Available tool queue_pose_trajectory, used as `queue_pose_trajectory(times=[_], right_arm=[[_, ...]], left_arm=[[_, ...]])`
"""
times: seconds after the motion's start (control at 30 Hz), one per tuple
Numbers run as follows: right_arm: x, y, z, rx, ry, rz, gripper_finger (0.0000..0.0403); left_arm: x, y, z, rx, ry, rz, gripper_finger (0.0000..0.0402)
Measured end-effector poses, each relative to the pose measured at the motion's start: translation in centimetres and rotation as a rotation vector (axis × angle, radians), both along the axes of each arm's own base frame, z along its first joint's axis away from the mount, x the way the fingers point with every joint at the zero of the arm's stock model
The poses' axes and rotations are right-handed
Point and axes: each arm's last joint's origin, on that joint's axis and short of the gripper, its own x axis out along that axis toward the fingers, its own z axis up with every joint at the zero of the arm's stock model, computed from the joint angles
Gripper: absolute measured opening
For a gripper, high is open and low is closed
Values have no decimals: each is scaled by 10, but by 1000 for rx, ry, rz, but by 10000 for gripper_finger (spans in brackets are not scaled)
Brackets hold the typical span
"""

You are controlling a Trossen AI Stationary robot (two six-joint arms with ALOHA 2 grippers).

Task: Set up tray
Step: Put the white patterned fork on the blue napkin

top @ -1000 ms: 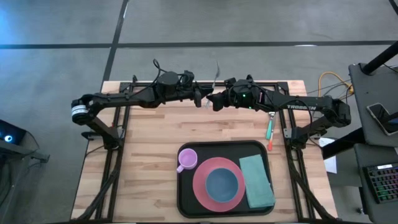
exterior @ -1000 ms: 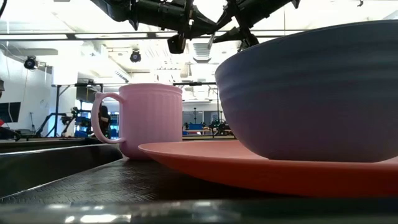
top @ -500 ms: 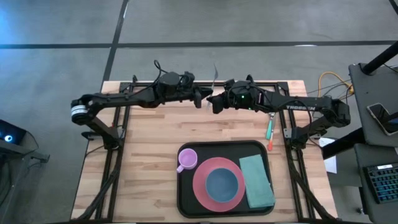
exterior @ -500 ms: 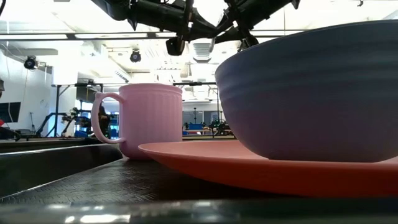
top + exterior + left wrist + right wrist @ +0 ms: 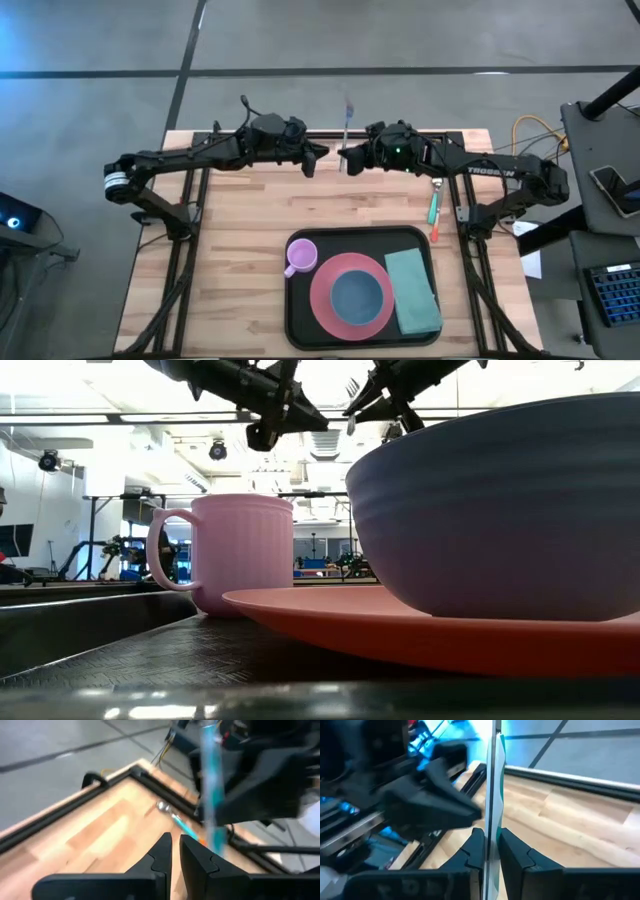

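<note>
Right gripper (image 5: 344,158) pinching fork (image 5: 491,780) upright above far table edge; left gripper (image 5: 173,851) nearly closed, empty, close by. Risk: fork slipping, arms colliding, clipping cup (image 5: 301,256) on tray (image 5: 296,320).

One brand word, on the right arm

White capitals on the right arm's dark forearm link (image 5: 490,171), above the bench's far right corner in the high view, seem to read "TROSSEN", though the letters are tiny. No other lettering, number or sign can be read in any view.
</note>
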Motion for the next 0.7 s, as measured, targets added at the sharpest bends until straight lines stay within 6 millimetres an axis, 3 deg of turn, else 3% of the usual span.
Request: queue_pose_trajectory(times=[0.17,0.3,0.5,0.7], right_arm=[[-14,5,5,47,41,59,25],[-35,14,-1,216,183,128,25],[-68,42,-8,495,379,212,25],[-104,75,-21,692,373,186,26]], left_arm=[[-4,-1,-3,15,61,-12,17],[-8,-2,-10,0,142,-18,17],[-16,-5,-20,15,290,-53,18],[-19,-6,-27,20,341,-67,18]])
